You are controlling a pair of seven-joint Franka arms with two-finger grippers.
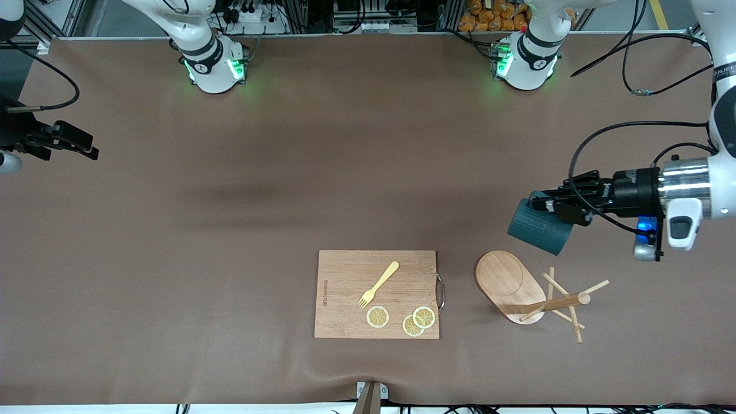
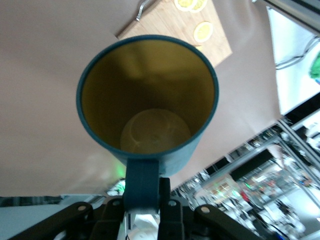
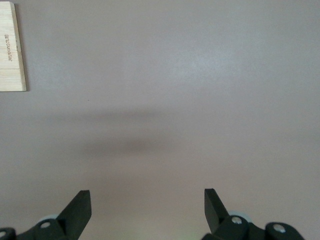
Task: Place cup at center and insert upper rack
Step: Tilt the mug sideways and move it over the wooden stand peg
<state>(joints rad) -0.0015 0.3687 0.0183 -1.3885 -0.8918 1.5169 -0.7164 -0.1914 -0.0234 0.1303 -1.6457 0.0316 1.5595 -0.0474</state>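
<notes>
Brown table [image 1: 230, 230], wide and mostly bare toward the right arm's end. On it, nearer the front camera than the middle: rectangular cutting board [image 1: 351, 276] carrying a yellow fork [image 1: 379, 283] and three lemon slices [image 1: 378, 316]. Just beside the board, toward the left arm's end: upper rack [image 1: 512, 284], standing upright, oval base facing up, post rising from it, pegs sticking out in the air.

Over the table, above a spot beside the rack and farther from the camera than the board: left gripper [image 1: 549, 202], pressed together on the handle of the cup [image 1: 540, 227]. Cup lifted, tilted, mouth open toward the wrist camera, tan inside showing [image 2: 150, 110], handle pinched between the fingers [image 2: 167, 200].

Likely step in hand: carrying the cup to the table's middle. Best done by levelling the cup before lowering, keeping well apart from the board and rack, setting the bottom flat, then releasing.

Right gripper [image 1: 69, 141]: jaws spread, nothing held, waiting over the right arm's end of the table, well apart from the board.
</notes>
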